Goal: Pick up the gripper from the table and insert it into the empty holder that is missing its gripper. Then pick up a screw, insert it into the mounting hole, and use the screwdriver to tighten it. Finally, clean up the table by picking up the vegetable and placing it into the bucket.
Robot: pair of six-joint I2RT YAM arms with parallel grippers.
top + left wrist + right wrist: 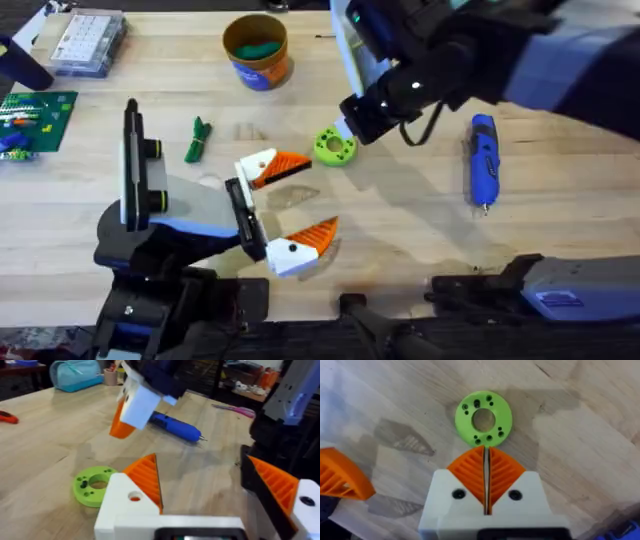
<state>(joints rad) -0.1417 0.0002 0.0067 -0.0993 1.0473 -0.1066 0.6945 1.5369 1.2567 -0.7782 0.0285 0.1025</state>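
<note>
Vegetable (198,139) lies at ten o'clock from the left gripper (290,205), whose orange pads (291,166) are spread wide and empty. Gripper (334,147) lies flat mid-table, the right gripper (485,452) clenched empty just beside it. Screwdriver (483,160) lies at three o'clock, bucket (256,51) at eleven.

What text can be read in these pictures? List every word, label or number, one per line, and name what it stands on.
No text reads clearly.
Round blue bucket with orange rim: label on its side, too blurred to read.
Green circuit board: markings too small to read.
Clear plastic parts box: nothing legible.
Slim blue screwdriver: no readable marking.
</note>
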